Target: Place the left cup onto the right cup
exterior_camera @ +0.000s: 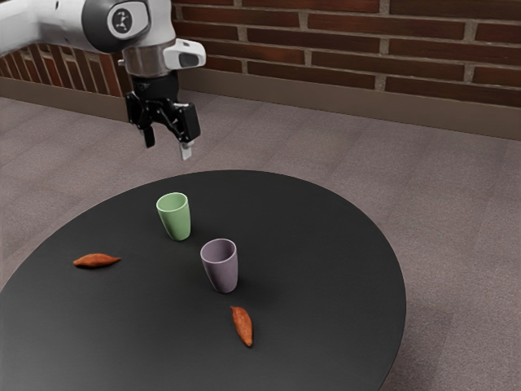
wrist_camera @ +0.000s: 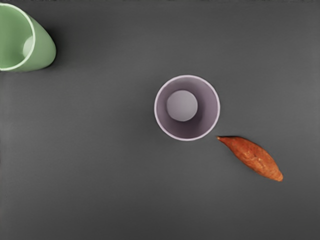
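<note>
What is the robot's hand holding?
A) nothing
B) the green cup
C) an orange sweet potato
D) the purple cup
A: the gripper hangs open and empty in the air, while the green cup and the purple cup both stand on the table.

No legible text, labels, brands or numbers, only a small dark emblem (exterior_camera: pixel 122 19), unreadable, on the grey round joint cap (exterior_camera: pixel 104 32) of the white robot arm (exterior_camera: pixel 41 28)
</note>
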